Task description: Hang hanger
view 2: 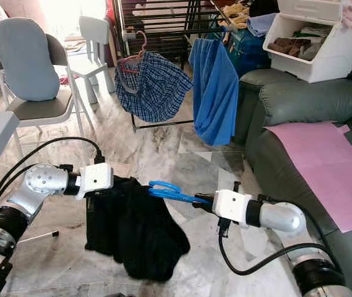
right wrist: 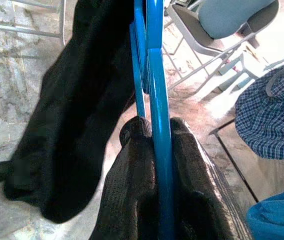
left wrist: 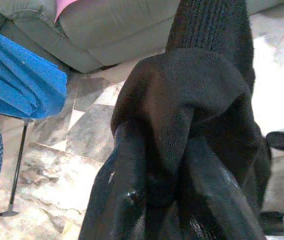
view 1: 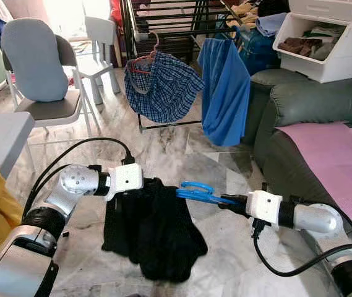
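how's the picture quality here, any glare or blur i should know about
Left eye view: window glare blows out the top edge behind the grey chair; the rest is sharp. Left wrist view: black garment soft, too close. Right wrist view: blue hanger clear, background overexposed.

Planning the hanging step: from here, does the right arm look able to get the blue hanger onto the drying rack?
Probably not yet. The right end effector grips the blue hanger low, with open floor before the drying rack, and the black garment hangs from the left end effector.

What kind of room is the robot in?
Probably a living room at home on laundry day: there is a grey sofa, a drying rack hung with clothes, and a bin of clothes.
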Controlling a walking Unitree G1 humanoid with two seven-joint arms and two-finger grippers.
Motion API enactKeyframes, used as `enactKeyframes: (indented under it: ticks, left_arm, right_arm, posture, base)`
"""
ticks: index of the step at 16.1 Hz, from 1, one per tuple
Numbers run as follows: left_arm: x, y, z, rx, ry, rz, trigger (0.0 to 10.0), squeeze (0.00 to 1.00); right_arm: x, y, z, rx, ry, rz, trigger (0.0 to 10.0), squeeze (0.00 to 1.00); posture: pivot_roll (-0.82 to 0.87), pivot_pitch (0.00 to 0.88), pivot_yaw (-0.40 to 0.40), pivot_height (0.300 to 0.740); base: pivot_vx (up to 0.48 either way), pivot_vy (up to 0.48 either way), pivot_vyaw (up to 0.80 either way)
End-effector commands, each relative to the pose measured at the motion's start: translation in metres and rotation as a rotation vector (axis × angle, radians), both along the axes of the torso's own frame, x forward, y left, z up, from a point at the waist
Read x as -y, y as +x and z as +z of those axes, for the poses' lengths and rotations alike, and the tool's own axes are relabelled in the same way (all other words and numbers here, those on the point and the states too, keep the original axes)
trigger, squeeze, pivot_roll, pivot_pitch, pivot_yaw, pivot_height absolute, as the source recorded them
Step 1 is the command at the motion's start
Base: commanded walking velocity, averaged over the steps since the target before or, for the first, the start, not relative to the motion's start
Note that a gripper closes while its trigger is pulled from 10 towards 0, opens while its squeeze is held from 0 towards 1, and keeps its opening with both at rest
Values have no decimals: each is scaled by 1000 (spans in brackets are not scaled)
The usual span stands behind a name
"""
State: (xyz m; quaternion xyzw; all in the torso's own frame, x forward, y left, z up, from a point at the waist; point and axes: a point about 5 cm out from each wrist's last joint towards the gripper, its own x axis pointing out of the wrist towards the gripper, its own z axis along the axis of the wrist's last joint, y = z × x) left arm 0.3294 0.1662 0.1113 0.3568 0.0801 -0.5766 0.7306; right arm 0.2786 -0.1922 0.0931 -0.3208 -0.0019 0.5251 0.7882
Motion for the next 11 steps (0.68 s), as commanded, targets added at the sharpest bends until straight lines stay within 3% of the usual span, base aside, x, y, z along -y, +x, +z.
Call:
enactKeyframes:
  ticks: [1, 8, 9, 11]
  left_arm:
    - [3, 4, 6, 13, 4, -16, 0, 0]
    - [2, 5, 7, 13, -30, 5, 0, 0]
    - [0, 6, 7, 11, -35, 13, 0, 0]
    - [-4, 5, 7, 0, -38, 26, 0, 0]
  right_arm:
    - [-5, 8, 14, 78, 33, 6, 10000, 0]
    - [-9, 12, 12, 88, 45, -3, 10000, 0]
    - [-9, 12, 12, 85, 47, -5, 10000, 1000]
    - [-10, 16, 12, 55, 43, 0, 10000, 1000]
  posture:
    - [-95, 0, 22, 740]
    - [-88, 0, 20, 740]
    - [-85, 0, 21, 740]
    - [-90, 0, 34, 740]
  base:
    - [0, 0, 0]
    - [0, 0, 0]
    - [0, 0, 0]
    - [0, 0, 0]
